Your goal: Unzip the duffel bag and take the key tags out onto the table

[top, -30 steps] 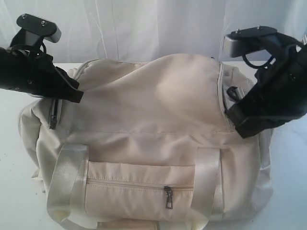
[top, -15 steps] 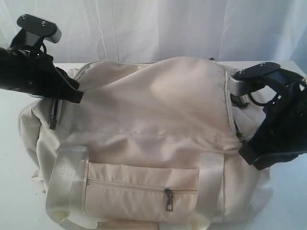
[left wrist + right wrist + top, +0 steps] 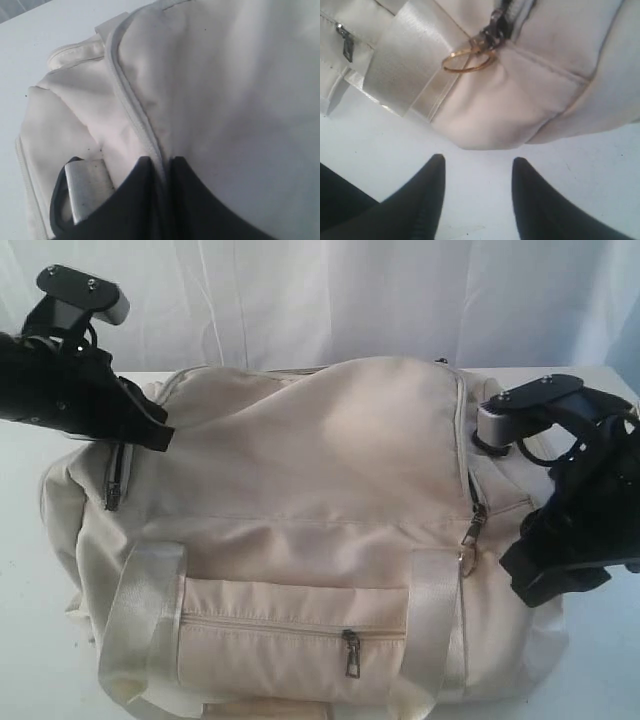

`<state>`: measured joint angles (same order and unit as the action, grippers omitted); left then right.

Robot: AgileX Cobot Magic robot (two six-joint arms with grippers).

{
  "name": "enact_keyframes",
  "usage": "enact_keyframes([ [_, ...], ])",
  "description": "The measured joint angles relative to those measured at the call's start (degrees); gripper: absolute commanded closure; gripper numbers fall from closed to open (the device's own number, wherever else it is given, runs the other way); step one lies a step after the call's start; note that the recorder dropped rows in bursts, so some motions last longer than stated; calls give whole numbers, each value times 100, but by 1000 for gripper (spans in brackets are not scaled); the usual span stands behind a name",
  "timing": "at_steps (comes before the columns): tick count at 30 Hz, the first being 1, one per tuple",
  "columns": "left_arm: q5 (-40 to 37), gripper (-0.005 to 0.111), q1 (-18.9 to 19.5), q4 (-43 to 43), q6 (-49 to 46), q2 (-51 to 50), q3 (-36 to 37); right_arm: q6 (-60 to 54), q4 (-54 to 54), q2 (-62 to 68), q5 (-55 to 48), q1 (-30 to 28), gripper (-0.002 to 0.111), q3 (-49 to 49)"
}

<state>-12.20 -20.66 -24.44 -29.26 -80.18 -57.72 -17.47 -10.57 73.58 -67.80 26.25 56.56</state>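
Observation:
The cream duffel bag (image 3: 300, 490) lies on the white table (image 3: 20, 640) and fills most of the exterior view. My left gripper (image 3: 150, 432) is at the bag's upper left corner, shut on the main zipper seam (image 3: 135, 115), which runs between its fingertips (image 3: 159, 161). My right gripper (image 3: 535, 580) stands open by the bag's right end, over bare table (image 3: 370, 145), with nothing between its fingers (image 3: 477, 162). The main zipper pull with its gold ring (image 3: 468, 540) (image 3: 467, 60) hangs free low on that end. The key tags are hidden.
A front pocket with its zipper pull (image 3: 351, 652) faces the camera between two pale webbing straps (image 3: 140, 610). Another zipper pull (image 3: 112, 490) hangs at the bag's left end. White cloth hangs behind the table.
My right gripper went down the bag's right end, taking the zipper pull with it, then opened and let go of it. The left gripper kept its hold.

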Motion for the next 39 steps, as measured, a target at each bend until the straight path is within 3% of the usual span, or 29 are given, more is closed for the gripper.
enact_keyframes([
  [3, -406, 57, 0, 0, 0, 0, -226, 0, 14, 0, -25, 0, 59, 139],
  [6, -891, 56, 0, 10, -11, 0, -442, 0, 14, 0, -25, 0, 59, 292],
  [9, -1343, 62, 0, 10, -22, 0, -639, 0, 14, -11, 120, 0, 59, 402],
  [12, -1738, 75, 0, 35, -33, 53, -753, 0, 55, -11, 575, 0, 59, 441],
  [20, -1877, 106, 0, 289, -33, 439, -790, 48, 337, 0, 2472, 0, 56, 441],
  [24, -2075, 107, 0, 304, -33, 532, -790, 325, 337, 47, 3653, 0, 46, 444],
  [28, -2827, 107, 0, 306, -33, 598, -790, 497, 357, 382, 4287, 0, 44, 641],
  [32, -3651, 107, 0, 315, -33, 711, -686, 549, 416, 991, 4401, 0, 35, 1053],
  [39, -3531, 107, 0, 402, -33, 873, -264, 1027, 554, 2034, 3826, 0, 30, 1823],
])
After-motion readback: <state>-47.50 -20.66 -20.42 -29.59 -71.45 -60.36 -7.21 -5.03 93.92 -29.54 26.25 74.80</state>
